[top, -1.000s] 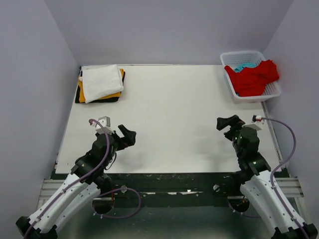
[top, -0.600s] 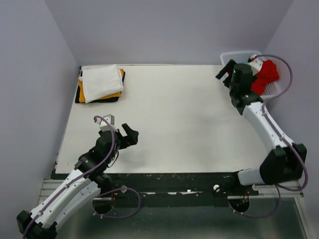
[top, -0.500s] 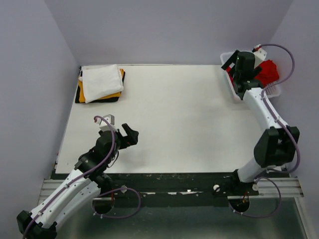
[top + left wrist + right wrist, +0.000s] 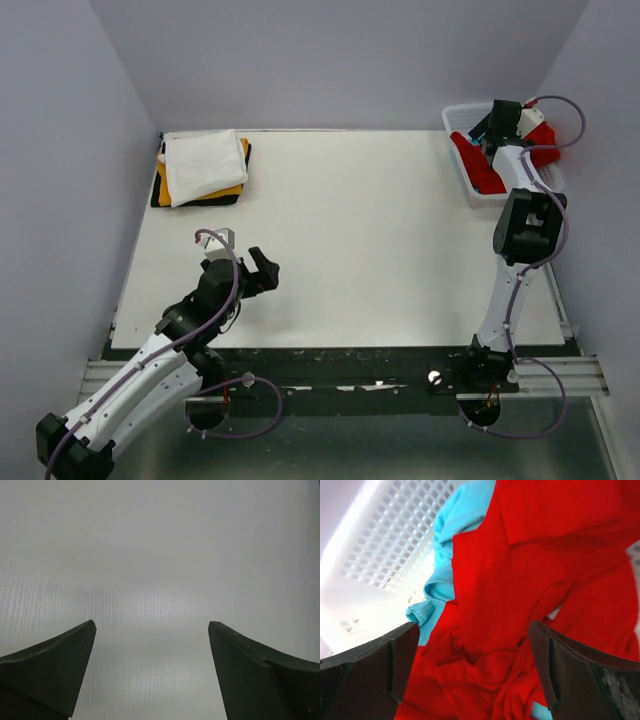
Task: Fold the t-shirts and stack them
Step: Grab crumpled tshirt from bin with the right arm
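A crumpled bright red t-shirt (image 4: 482,170) lies in the white lattice basket (image 4: 466,114) at the far right; in the right wrist view the red t-shirt (image 4: 520,590) fills the frame over a turquoise t-shirt (image 4: 455,535). My right gripper (image 4: 492,127) is open just above the red cloth, jaws wide either side of it, holding nothing. A folded stack sits at the far left: white t-shirt (image 4: 203,163) on orange (image 4: 163,187) on black (image 4: 198,200). My left gripper (image 4: 261,270) is open and empty over bare table (image 4: 160,560).
The white basket's lattice wall (image 4: 395,540) is close on the left of my right gripper. The grey side walls stand close to the table's left and right edges. The right arm stretches along the table's right side.
My right arm has swung from the near right of the table out to the basket and lowered over the red t-shirt. My left gripper has shifted slightly.
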`<state>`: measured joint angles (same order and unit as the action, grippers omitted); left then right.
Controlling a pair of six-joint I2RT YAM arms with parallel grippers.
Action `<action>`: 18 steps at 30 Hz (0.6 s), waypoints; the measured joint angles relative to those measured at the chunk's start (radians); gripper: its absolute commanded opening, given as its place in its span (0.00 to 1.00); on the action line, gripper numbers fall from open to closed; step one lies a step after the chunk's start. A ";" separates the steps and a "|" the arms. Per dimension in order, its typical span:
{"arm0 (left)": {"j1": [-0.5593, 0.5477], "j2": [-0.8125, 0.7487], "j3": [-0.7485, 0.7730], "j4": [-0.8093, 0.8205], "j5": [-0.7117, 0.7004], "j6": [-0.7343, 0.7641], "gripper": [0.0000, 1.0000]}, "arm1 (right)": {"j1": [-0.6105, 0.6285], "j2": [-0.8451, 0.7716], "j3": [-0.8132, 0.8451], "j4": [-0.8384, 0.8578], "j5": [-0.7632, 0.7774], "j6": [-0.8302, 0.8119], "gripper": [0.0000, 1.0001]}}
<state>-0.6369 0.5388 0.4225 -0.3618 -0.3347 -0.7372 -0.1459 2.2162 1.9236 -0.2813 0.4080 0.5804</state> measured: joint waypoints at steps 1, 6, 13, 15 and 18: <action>0.000 0.006 0.000 0.000 -0.004 0.001 0.99 | 0.000 0.024 0.005 0.007 0.002 0.016 0.98; 0.000 0.051 0.000 0.006 -0.024 0.008 0.98 | 0.000 0.127 0.006 0.057 0.002 0.081 0.75; 0.000 0.137 0.007 0.016 -0.032 0.013 0.98 | -0.007 0.155 -0.011 0.151 0.006 0.108 0.07; 0.000 0.150 0.008 0.017 -0.032 0.015 0.99 | -0.009 0.123 -0.078 0.217 0.000 0.111 0.07; 0.000 0.166 0.009 0.018 -0.032 0.017 0.99 | -0.009 0.052 -0.180 0.274 -0.010 0.111 0.07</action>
<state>-0.6369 0.7044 0.4316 -0.3439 -0.3664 -0.7204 -0.1551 2.2681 1.7432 -0.0071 0.3981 0.6918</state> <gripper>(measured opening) 0.984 0.146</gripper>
